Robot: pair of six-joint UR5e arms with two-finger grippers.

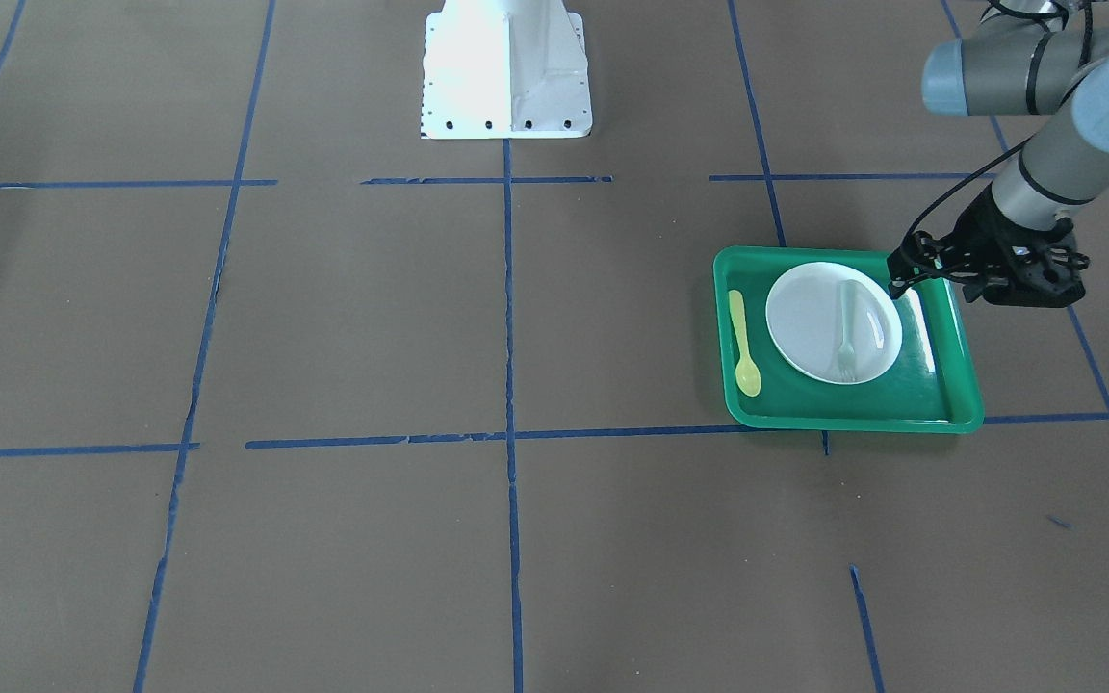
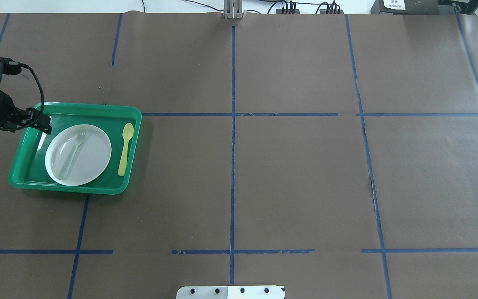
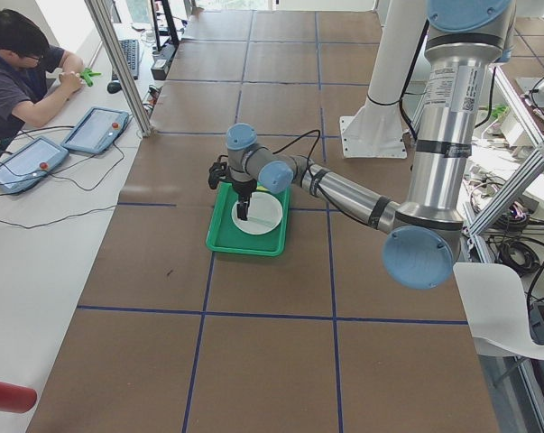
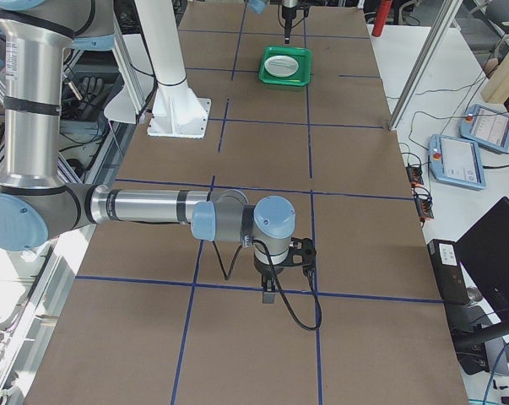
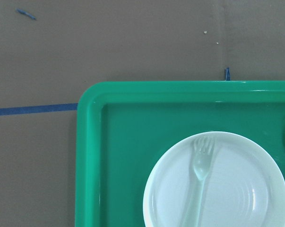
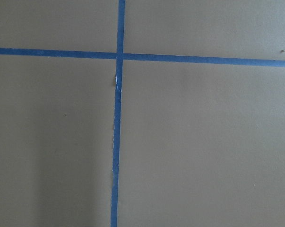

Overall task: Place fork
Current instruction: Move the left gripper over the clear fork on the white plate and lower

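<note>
The pale translucent fork lies loose on the white plate inside the green tray, tines toward the far side of the table. It also shows in the overhead view and the left wrist view. My left gripper hangs over the tray's outer rim beside the plate, empty, its jaws seemingly apart; it is apart from the fork. My right gripper hovers high over bare table far from the tray. It shows only in the exterior right view, so I cannot tell its state.
A yellow plastic spoon lies in the tray on the plate's inner side. The white robot base stands at the table's middle edge. Blue tape lines cross the brown table cover.
</note>
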